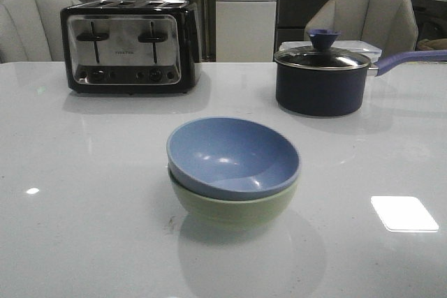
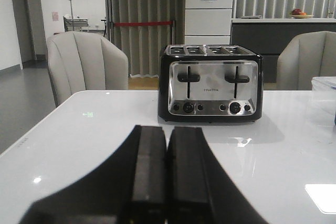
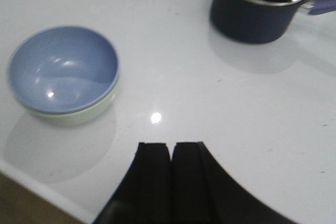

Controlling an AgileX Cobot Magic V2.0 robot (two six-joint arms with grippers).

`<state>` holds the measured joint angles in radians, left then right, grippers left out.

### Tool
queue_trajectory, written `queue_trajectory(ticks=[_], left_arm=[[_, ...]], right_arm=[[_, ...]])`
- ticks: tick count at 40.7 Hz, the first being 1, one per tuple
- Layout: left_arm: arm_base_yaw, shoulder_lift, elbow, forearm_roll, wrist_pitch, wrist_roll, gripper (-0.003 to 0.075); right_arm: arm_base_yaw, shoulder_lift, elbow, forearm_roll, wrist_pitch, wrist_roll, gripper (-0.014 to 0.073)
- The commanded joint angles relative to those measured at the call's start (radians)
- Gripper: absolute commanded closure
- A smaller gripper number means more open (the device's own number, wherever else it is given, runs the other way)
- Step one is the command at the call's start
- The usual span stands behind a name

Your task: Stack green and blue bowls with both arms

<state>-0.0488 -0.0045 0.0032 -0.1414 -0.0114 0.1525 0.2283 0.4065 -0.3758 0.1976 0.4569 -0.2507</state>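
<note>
White, glossy table [image 1: 84, 193] under room lighting, with grey chairs and curtains behind. Blue bowl [image 1: 232, 156] nested inside green bowl [image 1: 234, 207], sitting slightly tilted, its rim a little higher on one side; the pair rests on the table, apart from both of my arms. From my right end effector [image 3: 171, 153] the stack lies ahead and off to the left, well apart; its fingers are pressed together and hold nothing. My left end effector [image 2: 167, 145] is likewise pressed together and empty, and the bowls do not appear in its wrist view; straight ahead of it stands the toaster [image 2: 210, 85]. Further out, beyond my right end effector, sits the dark lidded saucepan [image 1: 321, 78], its handle pointing away to the right. Judged from this arrangement, stacking is done: one bowl is seated in the other and both end effectors are clear. Nothing appears left, unless the slight tilt needs levelling.
</note>
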Motion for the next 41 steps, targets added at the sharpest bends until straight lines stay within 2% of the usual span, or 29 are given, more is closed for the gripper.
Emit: queue_trajectory(ticks=[1, 9, 17, 35, 41], left_arm=[[-0.006, -0.020, 0.005, -0.008, -0.091, -0.002, 0.0627], [-0.006, -0.020, 0.005, -0.008, -0.091, -0.002, 0.0627], [-0.006, -0.020, 0.005, -0.008, -0.091, -0.002, 0.0627], [-0.006, -0.020, 0.005, -0.008, -0.091, -0.002, 0.0627], [-0.006, -0.020, 0.005, -0.008, -0.091, -0.002, 0.0627]], right_arm=[[-0.076, -0.127, 0.076, 0.002, -0.190, -0.001, 0.0540], [-0.205, -0.334, 0.269, 0.002, -0.331, -0.001, 0.0540], [-0.237, -0.429, 0.400, 0.002, -0.468, -0.001, 0.0540], [-0.237, -0.436, 0.400, 0.002, -0.457, -0.001, 0.0540], [-0.237, -0.437, 0.401, -0.121, -0.525, 0.152, 0.0540]])
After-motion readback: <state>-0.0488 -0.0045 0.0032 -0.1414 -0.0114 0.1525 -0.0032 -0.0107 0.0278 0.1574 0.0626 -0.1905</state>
